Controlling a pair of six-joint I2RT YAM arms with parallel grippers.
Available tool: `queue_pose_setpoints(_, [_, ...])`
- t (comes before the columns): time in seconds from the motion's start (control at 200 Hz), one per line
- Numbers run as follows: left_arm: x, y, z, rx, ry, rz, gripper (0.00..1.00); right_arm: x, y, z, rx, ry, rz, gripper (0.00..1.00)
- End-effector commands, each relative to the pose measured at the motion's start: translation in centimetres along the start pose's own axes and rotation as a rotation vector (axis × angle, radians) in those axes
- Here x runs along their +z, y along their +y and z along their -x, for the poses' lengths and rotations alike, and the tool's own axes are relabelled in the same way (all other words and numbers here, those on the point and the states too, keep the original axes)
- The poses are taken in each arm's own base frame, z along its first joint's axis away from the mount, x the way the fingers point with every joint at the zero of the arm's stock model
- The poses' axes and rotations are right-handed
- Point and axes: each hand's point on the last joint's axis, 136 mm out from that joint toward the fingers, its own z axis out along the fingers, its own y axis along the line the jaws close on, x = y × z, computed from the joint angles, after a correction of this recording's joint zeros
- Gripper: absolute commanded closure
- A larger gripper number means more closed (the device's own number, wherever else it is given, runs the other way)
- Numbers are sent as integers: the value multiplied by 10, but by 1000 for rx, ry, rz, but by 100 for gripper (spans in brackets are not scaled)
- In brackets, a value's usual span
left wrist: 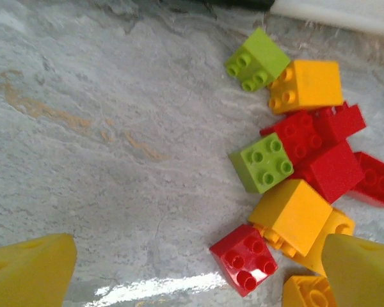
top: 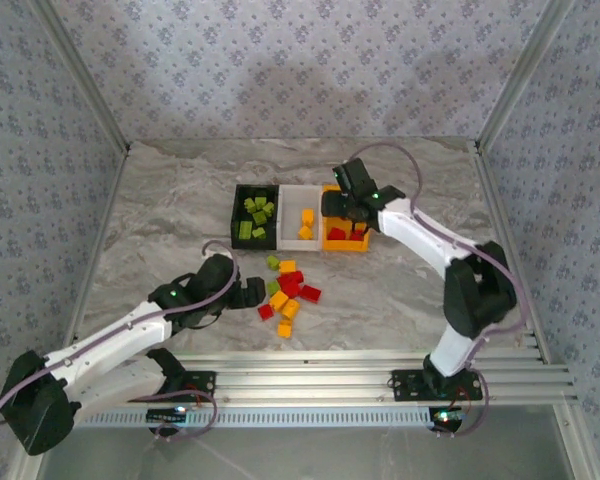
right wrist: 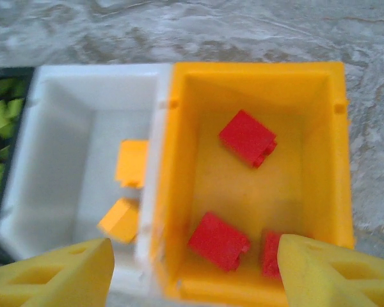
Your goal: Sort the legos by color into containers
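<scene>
My right jaws hang open and empty over the orange bin. Three red bricks lie in it between my fingers, and the white bin with two yellow bricks sits under one finger. My left jaws are spread wide, empty, above the worktop, the loose bricks heaped beside one finger.

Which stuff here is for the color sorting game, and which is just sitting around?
For the job: loose legos, black bin, white bin, orange bin, left fingers, right fingers.
Just there: marble table, metal rail, patterned walls.
</scene>
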Motion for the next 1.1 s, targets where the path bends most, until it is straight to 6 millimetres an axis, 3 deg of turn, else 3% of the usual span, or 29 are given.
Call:
queue_pose_setpoints(0.0, [6,-14,-11,55,75,-37,8,-17,11,-31,-27,13,45,30])
queue_pose_setpoints(0.205, [29,-31,-28,137,164,-38,22,-33,3,-67,-20,33,55,30])
queue_pose_setpoints(0.355, [34,-32,-39,205,206,-3,23,-40,-10,-79,-6,34,35,30])
queue_pose_setpoints(0.545, [45,-31,-55,270,266,29,20,-46,-17,-81,19,13,30,29])
queue_pose_setpoints(0.77, [57,-29,-51,316,259,86,18,-50,-16,-75,28,-5,35,29])
queue_pose_setpoints(1.099, [68,-30,-54,331,288,103,43,-54,-21,-75,37,-12,29,29])
